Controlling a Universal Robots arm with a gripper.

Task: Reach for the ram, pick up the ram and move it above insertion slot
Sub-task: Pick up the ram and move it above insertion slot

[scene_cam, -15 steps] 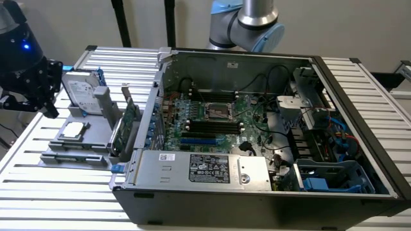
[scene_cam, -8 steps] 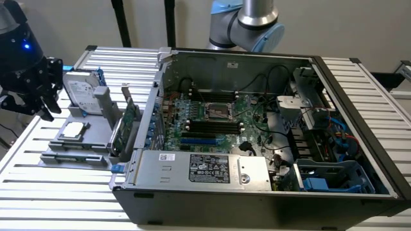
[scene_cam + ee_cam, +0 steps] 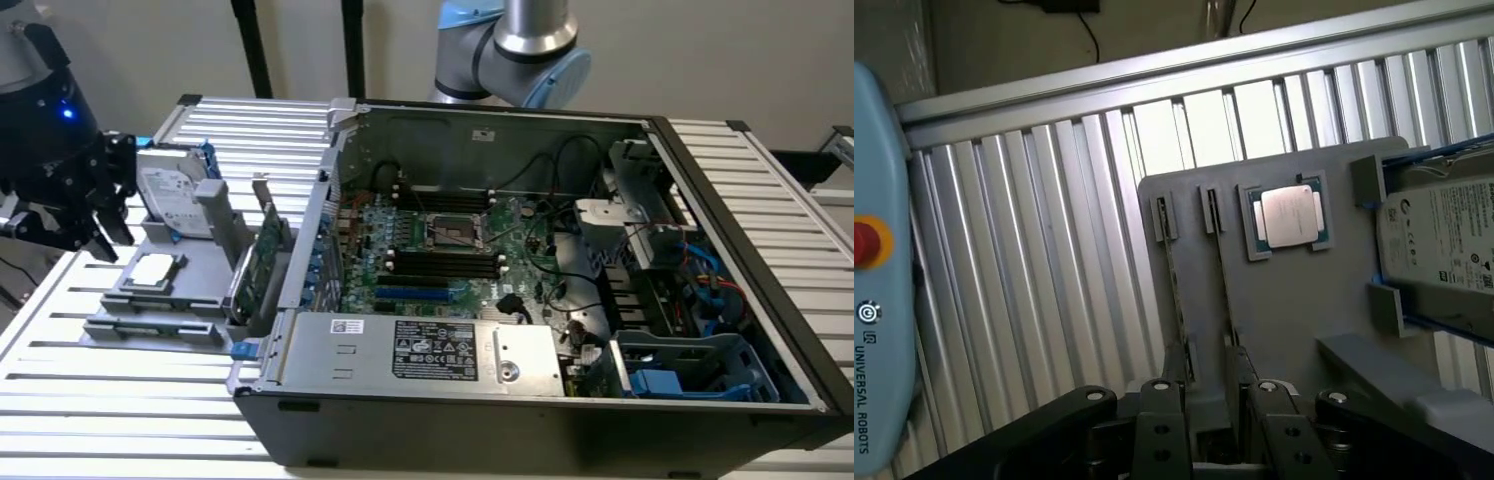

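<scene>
Upright on the tray (image 3: 1304, 300), ram (image 3: 1221, 270) on its long edge, long axis aimed straight at the claw (image 3: 1209, 405), twin stick (image 3: 1174, 290) parallel beside it, claw spread open, gripping nothing, at the sticks' near ends, slot (image 3: 447, 262) well apart inside the case (image 3: 534, 425).

on the counter (image 3: 107, 400) are sitting one gray holder (image 3: 1284, 320) carrying two ram sticks (image 3: 1171, 268), one processor (image 3: 1290, 216) and one hard drive (image 3: 1444, 250), one green expansion card (image 3: 271, 245), and one open computer case (image 3: 534, 430) housing one power supply (image 3: 414, 350).
</scene>
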